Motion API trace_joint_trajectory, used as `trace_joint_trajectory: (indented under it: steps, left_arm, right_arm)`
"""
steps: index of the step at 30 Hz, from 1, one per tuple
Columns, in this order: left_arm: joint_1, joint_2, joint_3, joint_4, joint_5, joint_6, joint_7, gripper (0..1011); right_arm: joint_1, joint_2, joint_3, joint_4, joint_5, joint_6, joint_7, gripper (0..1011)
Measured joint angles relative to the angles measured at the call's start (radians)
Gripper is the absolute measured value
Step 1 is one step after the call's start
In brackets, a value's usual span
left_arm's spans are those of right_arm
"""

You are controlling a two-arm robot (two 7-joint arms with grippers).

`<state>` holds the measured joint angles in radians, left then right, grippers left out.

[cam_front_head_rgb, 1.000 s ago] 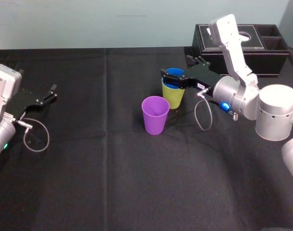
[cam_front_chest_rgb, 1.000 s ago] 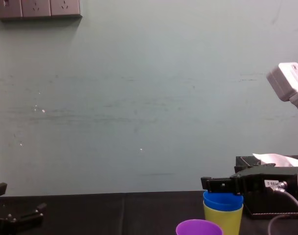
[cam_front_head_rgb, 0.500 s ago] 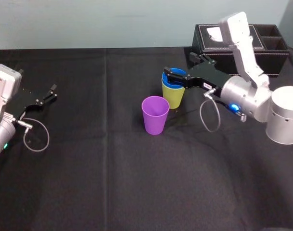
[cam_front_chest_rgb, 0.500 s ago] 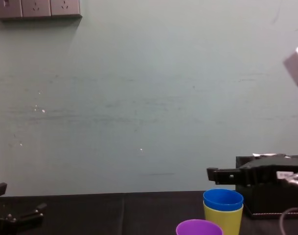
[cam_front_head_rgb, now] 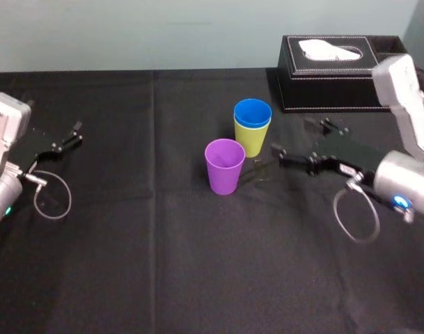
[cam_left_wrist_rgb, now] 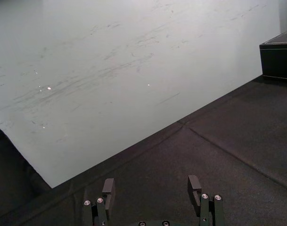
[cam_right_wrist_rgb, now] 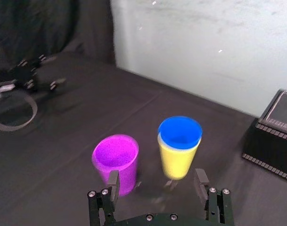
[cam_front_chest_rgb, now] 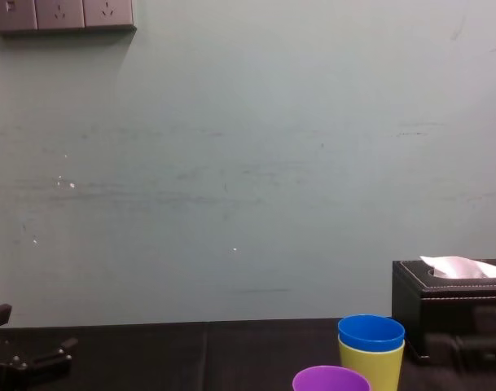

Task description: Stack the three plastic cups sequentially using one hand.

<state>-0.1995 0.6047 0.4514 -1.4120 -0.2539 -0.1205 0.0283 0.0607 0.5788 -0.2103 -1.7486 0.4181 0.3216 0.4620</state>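
The blue cup point(cam_front_head_rgb: 253, 113) sits nested inside the yellow-green cup point(cam_front_head_rgb: 250, 143) at mid-table. The purple cup point(cam_front_head_rgb: 224, 165) stands alone just in front and to their left. In the right wrist view the blue cup point(cam_right_wrist_rgb: 179, 131), the yellow-green cup point(cam_right_wrist_rgb: 177, 161) and the purple cup point(cam_right_wrist_rgb: 116, 158) stand ahead of the fingers. My right gripper point(cam_front_head_rgb: 296, 140) point(cam_right_wrist_rgb: 156, 179) hovers to the right of the cups, apart from them, open with nothing between its fingers. From the chest, the blue cup point(cam_front_chest_rgb: 370, 331), yellow-green cup point(cam_front_chest_rgb: 379, 366) and purple cup point(cam_front_chest_rgb: 330, 380) show at the lower right.
A black tissue box point(cam_front_head_rgb: 328, 64) point(cam_front_chest_rgb: 443, 297) stands at the back right, behind the right arm. My left gripper point(cam_front_head_rgb: 75, 133) point(cam_left_wrist_rgb: 151, 186) rests open at the table's far left. Black cloth point(cam_front_head_rgb: 163, 264) covers the table.
The right gripper, which was at the blue cup's rim, has drawn back to the right and toward me. The blue cup stays nested in the yellow-green one. The left arm has not moved.
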Motion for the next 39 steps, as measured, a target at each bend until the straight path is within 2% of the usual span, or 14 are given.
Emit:
trace_joint_trajectory:
  steps: [3, 6, 8, 14, 19, 28, 35, 39]
  left_arm:
    - [0.0, 0.0, 0.0, 0.0, 0.0, 0.0, 0.0, 1010]
    - [0.0, 0.0, 0.0, 0.0, 0.0, 0.0, 0.0, 1010]
    - [0.0, 0.0, 0.0, 0.0, 0.0, 0.0, 0.0, 1010]
    - [0.0, 0.0, 0.0, 0.0, 0.0, 0.0, 0.0, 1010]
    - [0.0, 0.0, 0.0, 0.0, 0.0, 0.0, 0.0, 1010]
    - [0.0, 0.0, 0.0, 0.0, 0.0, 0.0, 0.0, 1010]
    - [0.0, 0.0, 0.0, 0.0, 0.0, 0.0, 0.0, 1010]
    - [0.0, 0.0, 0.0, 0.0, 0.0, 0.0, 0.0, 1010]
  right_arm:
    - [-0.052, 0.038, 0.006, -0.025, 0.014, -0.02, 0.026, 1000]
    - [-0.084, 0.059, 0.005, -0.035, 0.024, -0.034, 0.044, 1000]
    - [-0.112, 0.076, -0.009, -0.039, 0.033, -0.046, 0.059, 1000]
    - [-0.125, 0.084, -0.047, -0.04, 0.034, -0.053, 0.063, 1000]
    - [-0.111, 0.075, -0.085, -0.032, 0.029, -0.054, 0.057, 1000]
    - [-0.039, 0.037, -0.163, 0.025, 0.005, -0.071, 0.031, 1000]
    - [0.013, 0.002, -0.206, 0.081, -0.006, -0.077, 0.017, 1000]
    - [0.028, -0.01, -0.216, 0.101, -0.009, -0.084, 0.01, 1000]
